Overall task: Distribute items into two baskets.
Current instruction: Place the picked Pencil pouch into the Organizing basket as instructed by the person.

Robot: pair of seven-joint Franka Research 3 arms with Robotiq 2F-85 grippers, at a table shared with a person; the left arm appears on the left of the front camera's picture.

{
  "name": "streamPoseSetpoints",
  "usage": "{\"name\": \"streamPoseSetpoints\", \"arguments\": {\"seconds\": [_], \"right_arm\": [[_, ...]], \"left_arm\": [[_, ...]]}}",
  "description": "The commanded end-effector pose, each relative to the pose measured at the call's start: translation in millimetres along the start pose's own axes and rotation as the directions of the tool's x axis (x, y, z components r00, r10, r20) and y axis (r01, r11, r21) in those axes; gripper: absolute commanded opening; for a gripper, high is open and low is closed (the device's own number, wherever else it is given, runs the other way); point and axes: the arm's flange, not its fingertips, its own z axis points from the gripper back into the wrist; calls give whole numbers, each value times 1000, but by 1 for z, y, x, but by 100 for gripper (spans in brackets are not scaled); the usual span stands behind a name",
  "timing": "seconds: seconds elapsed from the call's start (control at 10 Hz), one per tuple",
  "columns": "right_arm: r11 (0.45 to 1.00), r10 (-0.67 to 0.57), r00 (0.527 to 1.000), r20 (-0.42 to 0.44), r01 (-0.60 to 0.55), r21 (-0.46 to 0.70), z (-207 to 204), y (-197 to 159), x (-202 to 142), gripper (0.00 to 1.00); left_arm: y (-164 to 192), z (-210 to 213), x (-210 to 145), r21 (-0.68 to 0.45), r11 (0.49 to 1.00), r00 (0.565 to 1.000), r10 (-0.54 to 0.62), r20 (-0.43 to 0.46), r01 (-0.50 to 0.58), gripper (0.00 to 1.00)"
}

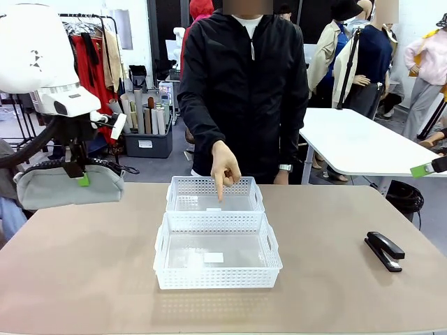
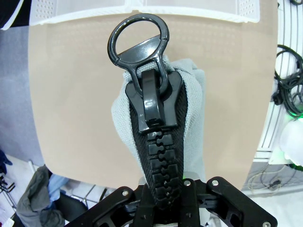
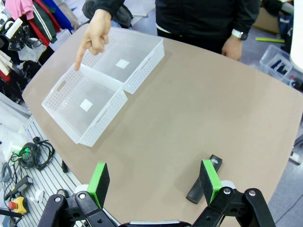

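- Two white baskets sit touching mid-table, the far basket (image 1: 213, 185) behind the near basket (image 1: 216, 278). Each has a small white sticker on its clear bottom, way too tiny to read.
- The stapler (image 1: 384, 250) lies flat on the table, well off to the right, long axis running far-left to near-right. A green pad hides part of it in the right wrist view.
- The right gripper (image 3: 154, 179) is spread wide, nothing in it.
- The left gripper (image 1: 77, 176) is clenched on the grey pouch (image 1: 49, 190) along its zipper edge, up over the table's left side. The pouch hangs level, long axis left-right, ring pull (image 2: 138, 40) toward the baskets.
- The person's hand (image 1: 225, 166) points a finger into the far basket.
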Motion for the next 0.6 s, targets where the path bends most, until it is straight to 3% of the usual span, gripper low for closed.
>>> {"name": "streamPoseSetpoints", "arguments": {"seconds": [0.0,0.5], "right_arm": [[1000,3,1000,5,-3,4,1,1,0,100],[1000,3,1000,5,-3,4,1,1,0,100]], "left_arm": [[-19,-3,3,3,1000,1000,-6,-15,6,0],[-87,-11,23,17,997,997,-77,8,77,0]]}}
